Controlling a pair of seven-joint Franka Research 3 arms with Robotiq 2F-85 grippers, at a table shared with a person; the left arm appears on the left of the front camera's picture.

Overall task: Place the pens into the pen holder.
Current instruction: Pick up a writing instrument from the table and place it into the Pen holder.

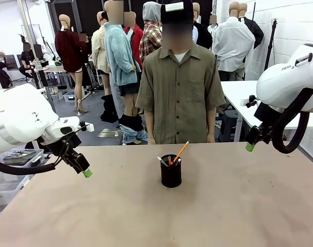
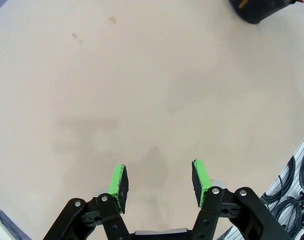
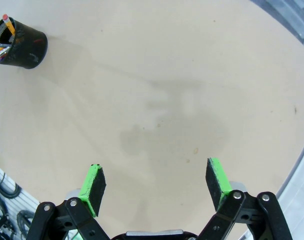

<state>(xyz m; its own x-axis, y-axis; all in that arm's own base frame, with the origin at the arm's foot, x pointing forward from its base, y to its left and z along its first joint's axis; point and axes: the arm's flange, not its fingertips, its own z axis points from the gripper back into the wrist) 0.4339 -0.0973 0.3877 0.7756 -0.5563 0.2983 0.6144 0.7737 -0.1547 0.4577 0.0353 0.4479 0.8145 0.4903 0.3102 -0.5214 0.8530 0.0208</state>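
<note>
Left arm (image 1: 22,121) comes in from left side, bent low, wrist tipped down. Left gripper (image 2: 159,182) hangs over desk, jaws part open, nothing between green pads (image 2: 118,184). Right arm (image 1: 293,85) held high at right side. Right gripper (image 3: 154,182) points down, jaws wide apart, holds nothing.

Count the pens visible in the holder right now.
At least 4 visible: yellow-orange pencil leaning right, pale pen leaning left, red pen between them, white and purple pen at the right side, all in the pen holder. More may be hidden inside.
</note>
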